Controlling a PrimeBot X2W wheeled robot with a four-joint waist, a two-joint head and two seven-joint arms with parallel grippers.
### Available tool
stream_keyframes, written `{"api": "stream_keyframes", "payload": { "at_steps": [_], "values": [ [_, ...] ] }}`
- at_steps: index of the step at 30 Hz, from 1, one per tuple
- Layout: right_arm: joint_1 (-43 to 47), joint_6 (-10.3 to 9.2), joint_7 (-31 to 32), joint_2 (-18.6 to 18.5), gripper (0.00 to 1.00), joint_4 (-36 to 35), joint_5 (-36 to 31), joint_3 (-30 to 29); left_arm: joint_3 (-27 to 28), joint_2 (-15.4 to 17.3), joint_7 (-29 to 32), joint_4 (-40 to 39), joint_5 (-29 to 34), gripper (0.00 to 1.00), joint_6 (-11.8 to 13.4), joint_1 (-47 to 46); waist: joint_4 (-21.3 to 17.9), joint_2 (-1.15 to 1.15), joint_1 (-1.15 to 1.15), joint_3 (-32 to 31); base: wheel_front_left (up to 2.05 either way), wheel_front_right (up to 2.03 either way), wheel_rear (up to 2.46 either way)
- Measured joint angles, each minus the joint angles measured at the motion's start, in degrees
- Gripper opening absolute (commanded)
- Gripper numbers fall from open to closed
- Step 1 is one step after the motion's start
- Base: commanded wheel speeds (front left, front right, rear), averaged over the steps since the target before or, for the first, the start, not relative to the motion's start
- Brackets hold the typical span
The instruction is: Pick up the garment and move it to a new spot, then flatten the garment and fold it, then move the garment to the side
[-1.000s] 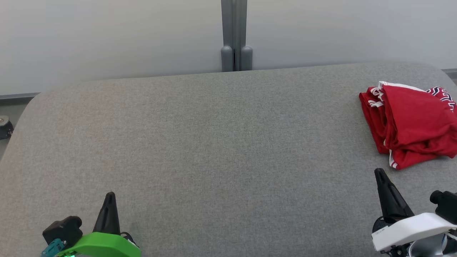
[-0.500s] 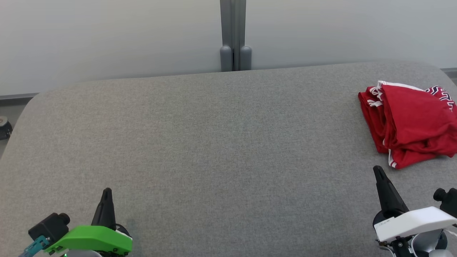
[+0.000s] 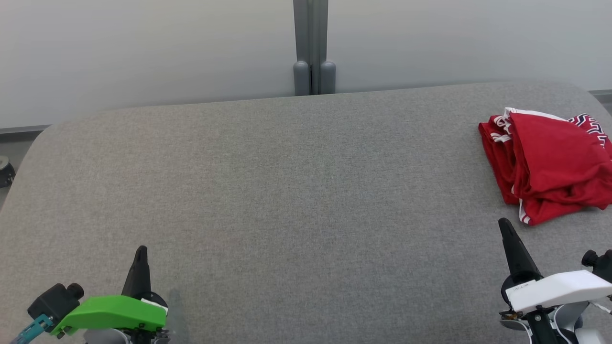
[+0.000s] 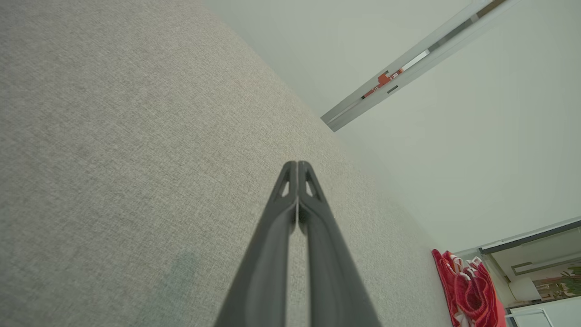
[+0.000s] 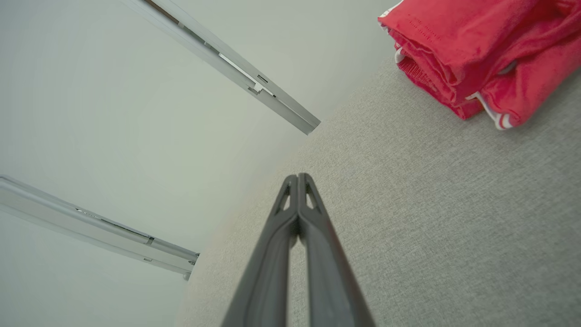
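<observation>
At the near left of a wide grey fabric-covered counter (image 3: 296, 191), the left end effector (image 3: 140, 250), mounted on a green cover (image 3: 112, 313), pointed toward the far side. Its two dark fingers were pressed together and held nothing. Behind the counter's far edge, near the middle, a grey post (image 3: 311, 48) rose against a pale wall (image 3: 143, 48). At the near right, the right end effector (image 3: 502, 223), on a white cover (image 3: 557, 289), was likewise closed and empty. Beyond it, apart from its tip, the red garment (image 3: 550, 162) lay at the right edge, a rumpled folded bundle with white trim.

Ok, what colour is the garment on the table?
The garment is red with white trim, clearest in the right wrist view.
</observation>
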Motion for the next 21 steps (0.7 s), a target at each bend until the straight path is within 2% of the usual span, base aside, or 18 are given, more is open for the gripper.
{"api": "stream_keyframes", "payload": {
  "at_steps": [21],
  "values": [
    [-3.1,-0.01,1.26,0.55,0.0,3.69,12.81,-0.63,3.56,-1.7,3.21,0.69,-11.48,0.0,-2.68,-1.54,-0.26,0.0,0.0,0.05,0.0,0.0,0.0]
  ]
}}
